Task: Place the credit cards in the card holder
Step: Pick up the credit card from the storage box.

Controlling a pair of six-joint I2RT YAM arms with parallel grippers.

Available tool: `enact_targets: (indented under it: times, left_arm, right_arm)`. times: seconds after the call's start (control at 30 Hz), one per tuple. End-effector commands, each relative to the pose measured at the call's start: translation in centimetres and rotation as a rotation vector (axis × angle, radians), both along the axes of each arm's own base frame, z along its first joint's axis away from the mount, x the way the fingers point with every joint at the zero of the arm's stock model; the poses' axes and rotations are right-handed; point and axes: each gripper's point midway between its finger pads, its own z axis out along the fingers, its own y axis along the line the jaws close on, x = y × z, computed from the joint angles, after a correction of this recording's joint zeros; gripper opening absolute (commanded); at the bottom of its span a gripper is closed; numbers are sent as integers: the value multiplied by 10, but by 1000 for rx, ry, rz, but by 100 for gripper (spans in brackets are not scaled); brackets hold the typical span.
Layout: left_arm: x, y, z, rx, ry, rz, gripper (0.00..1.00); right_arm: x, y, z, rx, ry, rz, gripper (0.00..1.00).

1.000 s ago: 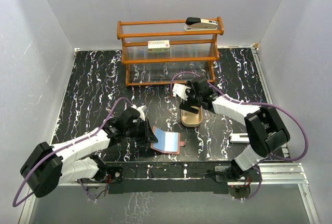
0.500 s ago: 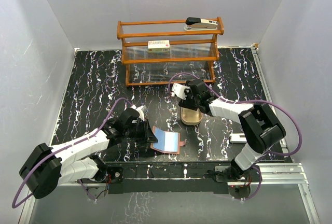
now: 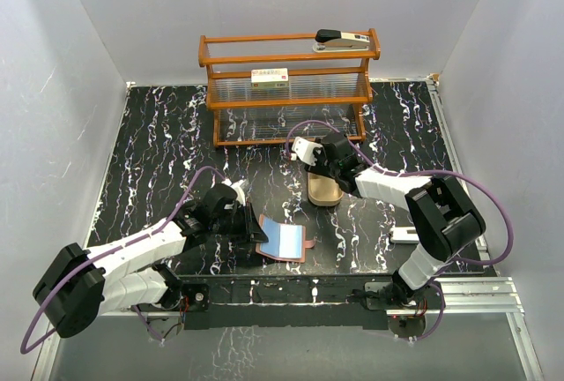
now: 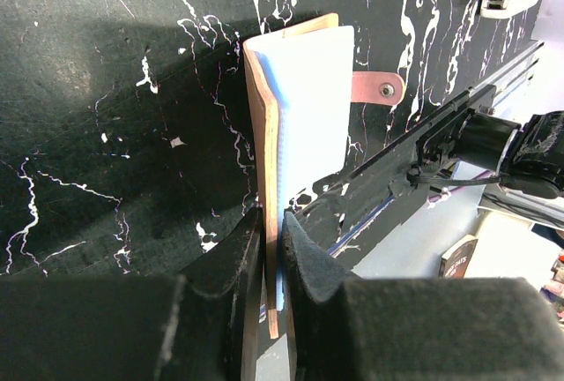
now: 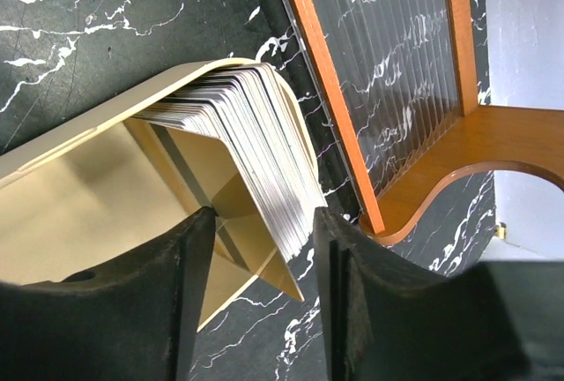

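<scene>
The card holder lies open near the table's front edge, reddish-brown, with light blue plastic sleeves inside. My left gripper is shut on its left edge. In the left wrist view the fingers pinch the holder's brown flap together with the blue sleeves. A stack of pale credit cards leans in the oval wooden tray. My right gripper is open and straddles the stack's lower end, with a gap left of the cards. It hangs over the tray in the top view.
An orange wooden rack stands at the back, close behind the tray, with a stapler on top and a cream-and-yellow box on its shelf. A small white object lies at the front right.
My right gripper has shifted slightly toward the back over the tray, and its jaws have narrowed around the card stack. The left gripper and card holder have stayed put.
</scene>
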Motion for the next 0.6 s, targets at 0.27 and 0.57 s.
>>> enact_targets:
  times: [0.27, 0.57]
  left_arm:
    - [0, -2, 5, -22, -10, 3, 12]
    - [0, -3, 7, -35, -4, 12, 12]
  right_arm:
    - [10, -1, 47, 65, -105, -39, 19]
    - [-3, 2, 62, 109, -68, -22, 5]
